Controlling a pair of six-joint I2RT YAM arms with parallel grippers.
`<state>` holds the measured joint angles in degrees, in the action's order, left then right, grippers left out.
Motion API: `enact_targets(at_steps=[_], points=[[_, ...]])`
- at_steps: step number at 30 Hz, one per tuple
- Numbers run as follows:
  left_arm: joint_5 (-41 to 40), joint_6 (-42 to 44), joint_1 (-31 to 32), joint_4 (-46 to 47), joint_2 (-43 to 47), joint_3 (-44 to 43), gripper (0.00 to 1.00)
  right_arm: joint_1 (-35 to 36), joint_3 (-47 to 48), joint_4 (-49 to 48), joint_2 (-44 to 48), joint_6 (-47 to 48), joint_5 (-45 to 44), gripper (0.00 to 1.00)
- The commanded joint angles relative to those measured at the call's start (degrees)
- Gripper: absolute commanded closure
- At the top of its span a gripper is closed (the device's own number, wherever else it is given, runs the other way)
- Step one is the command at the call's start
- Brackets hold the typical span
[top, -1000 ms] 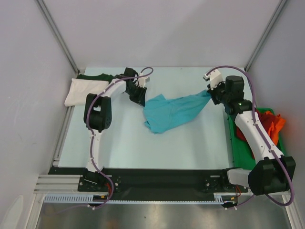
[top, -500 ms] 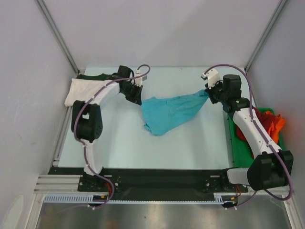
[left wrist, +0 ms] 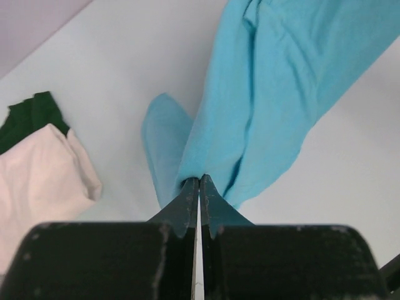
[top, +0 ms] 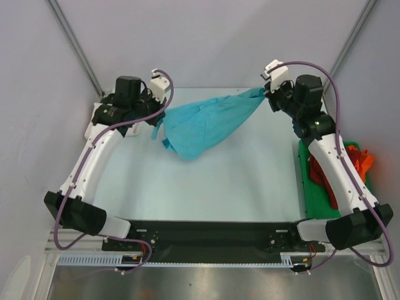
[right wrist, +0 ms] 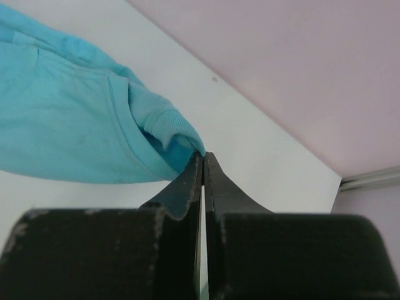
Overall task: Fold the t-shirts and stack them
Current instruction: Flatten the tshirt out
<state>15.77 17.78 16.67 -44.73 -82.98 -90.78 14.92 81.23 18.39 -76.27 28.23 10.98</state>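
Top external view: at the table's far left corner lie the white t-shirt (left wrist: 37, 181) and the dark green t-shirt (left wrist: 25, 115). Beside them the left gripper (top: 160, 116) is clamped on one end of the turquoise t-shirt (top: 203, 125). The shirt hangs between the arms with its long axis left to right, sagging lowest near the left. The right gripper (top: 265, 94) is pinched tight on the opposite hem. Spreading it flat likely needs both arms to lower together.
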Motion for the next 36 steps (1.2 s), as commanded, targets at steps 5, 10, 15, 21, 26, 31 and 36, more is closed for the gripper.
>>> enact_targets(at_steps=[5,10,15,21,26,31,36], points=[[-1.45,4.45,0.47,-3.7,9.06,2.95,1.0,-0.5,-9.02,6.39,13.49,-0.71,3.6,1.0],[-2.31,2.96,0.47,-0.63,5.47,9.92,1.0,-1.64,-18.03,3.59,14.4,-2.82,2.91,1.0],[-6.97,4.1,0.47,4.99,-8.2,5.89,0.99,-7.52,-18.39,-3.79,6.78,-3.88,3.34,1.0],[-15.68,2.62,0.03,7.38,-21.78,-5.63,0.61,-8.68,-15.58,-6.88,1.3,-1.34,2.29,1.0],[-11.12,1.73,-0.14,14.3,-12.66,10.39,0.5,-8.68,-18.55,-7.05,4.01,-2.74,2.55,1.0],[-4.09,5.59,0.56,11.69,-9.83,18.45,0.49,-8.77,-23.39,-6.7,7.45,-3.44,3.08,1.0],[-3.99,6.83,2.32,11.68,-16.06,17.4,0.45,-9.73,-26.65,-8.19,8.77,-4.58,3.69,1.0]])
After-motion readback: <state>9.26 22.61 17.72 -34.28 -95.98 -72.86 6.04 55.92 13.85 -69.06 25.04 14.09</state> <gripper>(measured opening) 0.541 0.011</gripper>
